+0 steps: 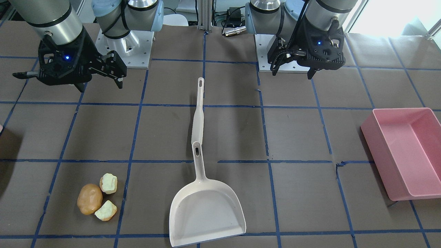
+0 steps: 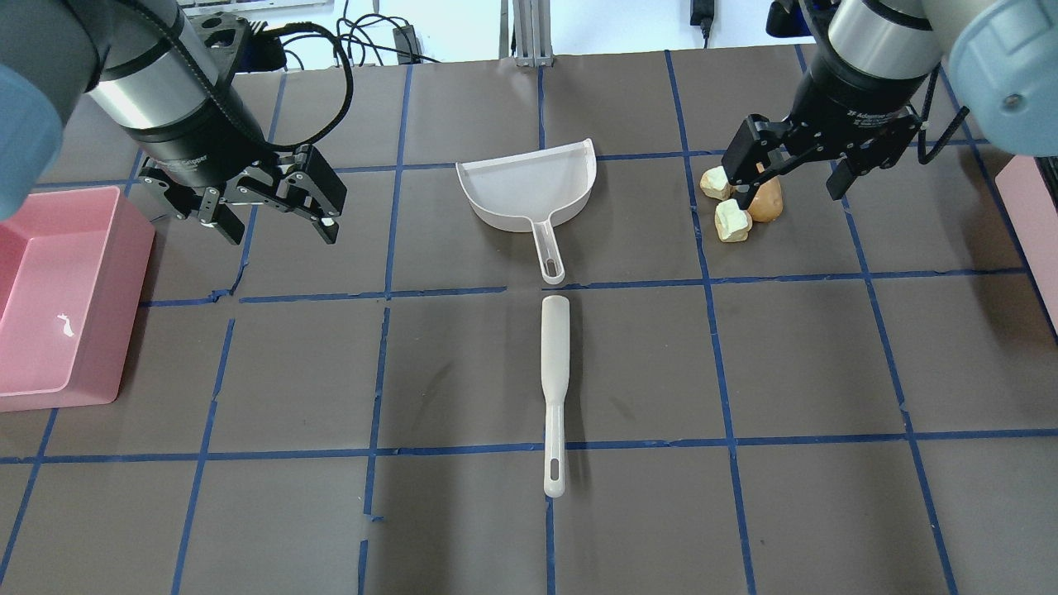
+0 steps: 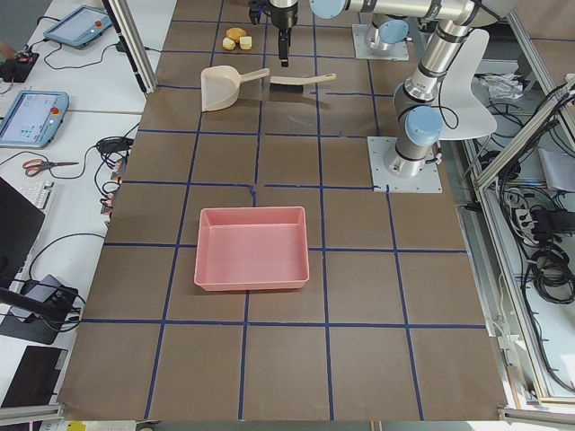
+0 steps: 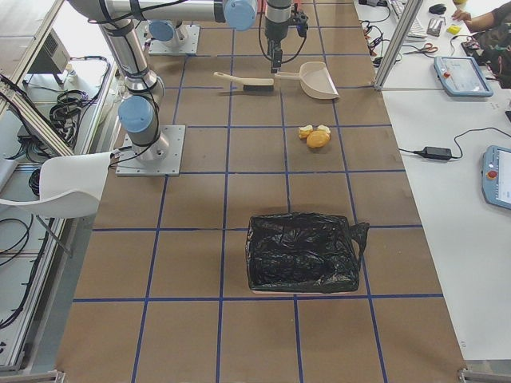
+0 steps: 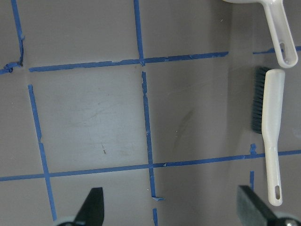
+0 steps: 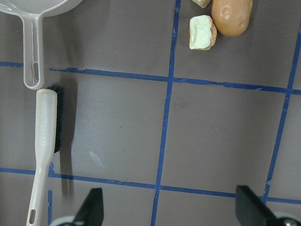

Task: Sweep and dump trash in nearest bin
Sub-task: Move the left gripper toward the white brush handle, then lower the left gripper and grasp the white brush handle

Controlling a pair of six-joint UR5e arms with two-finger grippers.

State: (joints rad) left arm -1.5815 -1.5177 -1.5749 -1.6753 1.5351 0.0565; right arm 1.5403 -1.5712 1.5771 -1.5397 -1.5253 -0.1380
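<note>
The trash, a brown potato-like lump [image 1: 89, 198] and two pale yellow-green chunks [image 1: 108, 183] [image 1: 105, 210], lies together on the table's right side, also seen as the trash [image 2: 748, 207] from overhead and at the top of the right wrist view [image 6: 230, 16]. The bin shows only as a pale-pink strip [image 2: 1033, 223] at the overhead view's right edge. My right gripper [image 2: 789, 188] hangs open high above the table, on the robot's side of the trash, holding nothing. My left gripper [image 2: 279, 231] is open and empty, well above the table.
A white dustpan [image 2: 529, 186] and a white brush [image 2: 554, 388] lie end to end at the table's middle. A large pink tray [image 2: 58, 297] sits at the left. In the exterior right view a black-bag-covered container [image 4: 299, 254] stands in front of the trash.
</note>
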